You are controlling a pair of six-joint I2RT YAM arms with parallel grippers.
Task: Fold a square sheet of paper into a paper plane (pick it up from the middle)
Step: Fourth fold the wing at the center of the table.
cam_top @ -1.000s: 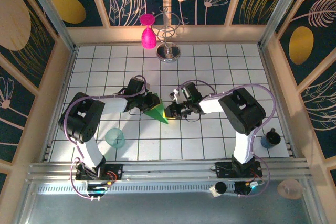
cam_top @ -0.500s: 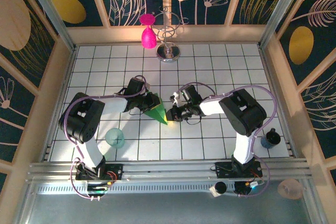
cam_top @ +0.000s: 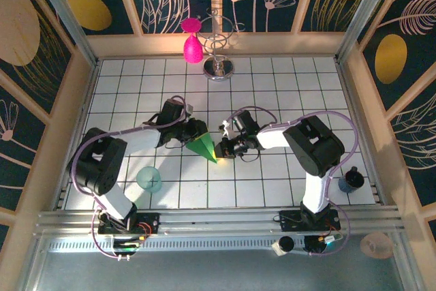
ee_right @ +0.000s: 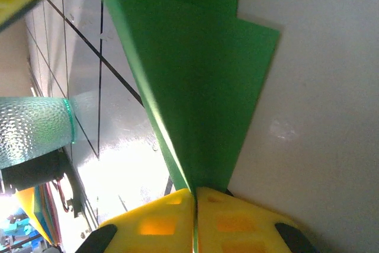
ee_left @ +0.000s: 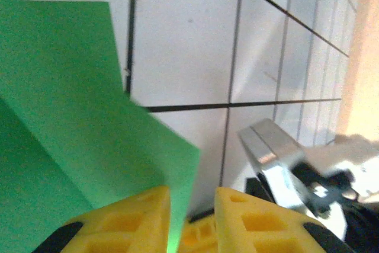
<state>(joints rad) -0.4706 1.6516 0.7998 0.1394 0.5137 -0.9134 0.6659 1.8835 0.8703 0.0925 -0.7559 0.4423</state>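
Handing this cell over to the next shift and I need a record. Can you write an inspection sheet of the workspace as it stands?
Surface: white tiled table, no spills seen.
Job's things: green paper, folded to a narrow triangle, between both tools near mid-table.
Clutter: teal cup by the left arm; pink object beside a wire stand at the far edge; dark cup at the right edge.
Grippers: left tool has its jaws slightly apart, with the paper's edge in the gap; right tool is shut on the paper's tip.
Cables: purple cables loop along both arms, off the paper.
Surroundings: patterned walls on three sides.
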